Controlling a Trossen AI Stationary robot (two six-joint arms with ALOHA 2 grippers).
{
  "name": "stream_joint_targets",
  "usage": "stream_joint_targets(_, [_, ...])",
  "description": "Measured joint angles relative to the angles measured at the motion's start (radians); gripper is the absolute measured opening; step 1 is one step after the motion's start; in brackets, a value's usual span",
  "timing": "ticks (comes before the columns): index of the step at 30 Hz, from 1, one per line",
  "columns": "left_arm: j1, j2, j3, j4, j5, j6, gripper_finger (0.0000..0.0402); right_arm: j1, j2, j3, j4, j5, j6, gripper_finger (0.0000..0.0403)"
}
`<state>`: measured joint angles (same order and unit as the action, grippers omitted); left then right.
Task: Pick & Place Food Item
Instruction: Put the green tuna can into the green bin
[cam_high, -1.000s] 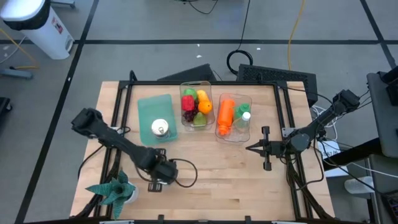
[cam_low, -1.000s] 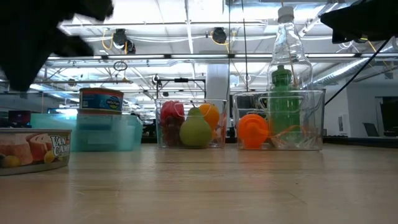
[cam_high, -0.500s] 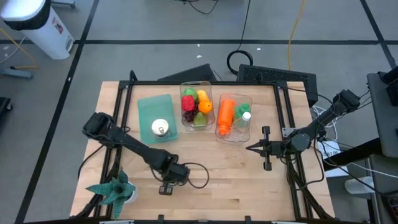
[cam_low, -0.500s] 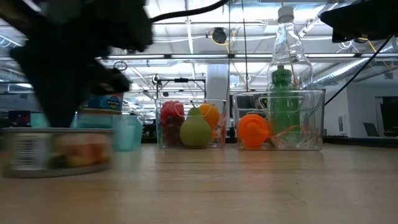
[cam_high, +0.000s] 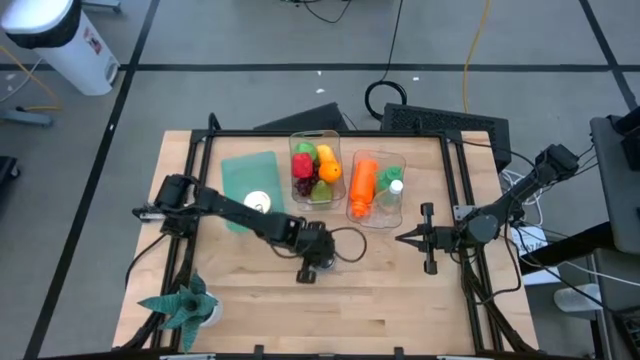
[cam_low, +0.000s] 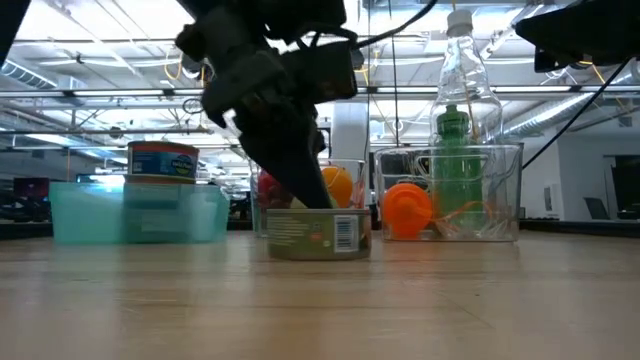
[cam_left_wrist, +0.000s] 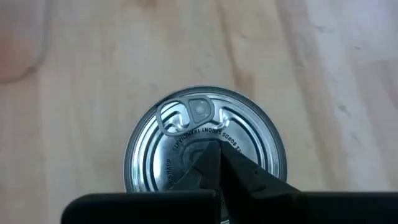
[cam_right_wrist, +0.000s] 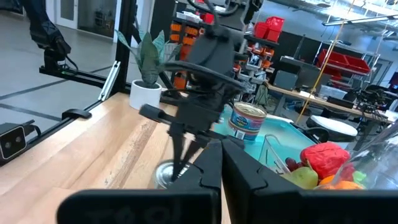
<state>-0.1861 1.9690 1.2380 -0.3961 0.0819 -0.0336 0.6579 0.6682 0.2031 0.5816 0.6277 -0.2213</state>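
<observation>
On the table (cam_high: 400, 300), two cans (cam_low: 318, 236), two clear bins (cam_high: 316, 140).

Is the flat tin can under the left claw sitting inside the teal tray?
No. In the low view the flat tin can stands on the bare wooden table, to the right of the teal tray.

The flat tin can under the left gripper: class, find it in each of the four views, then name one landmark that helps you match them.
High view: the can sits mid-table, mostly hidden under the left gripper.
Low view: centre, on the wood in front of the fruit bin.
Left wrist view: seen from above, filling the middle.
Right wrist view: low, just left of centre.
Shared landmark: the left gripper, shut, on the can's lid.
</observation>
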Motion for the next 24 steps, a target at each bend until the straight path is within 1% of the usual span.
stream_joint_targets(5, [0.024,-0.017,0.019,-0.005,-0.001,0.03,0.0005,0.0,0.0,0.0,-0.01,0.0,0.014,0.0])
stream_joint_targets(9, [0.012,-0.052,0.07,-0.078,-0.009,0.076,0.0006,0.0,0.0,0.0,-0.029,0.0,0.018,0.0])
stream_joint_targets(13, [-0.023,-0.102,0.142,-0.118,-0.056,0.05,0.0007,0.0,0.001,0.0,-0.033,0.0,0.017,0.0])
stream_joint_targets(16, [-0.065,-0.096,0.145,-0.15,-0.11,0.032,0.0009,-0.002,0.001,0.0,-0.031,0.0,0.018,0.0])
stream_joint_targets(19, [-0.119,-0.074,0.142,-0.163,-0.157,0.058,0.0029,-0.002,0.001,0.0,-0.034,0.0,0.019,0.0])
stream_joint_targets(24, [-0.19,-0.054,0.145,-0.211,-0.361,0.05,0.0096,-0.002,0.006,0.0,-0.033,0.0,0.025,0.0])
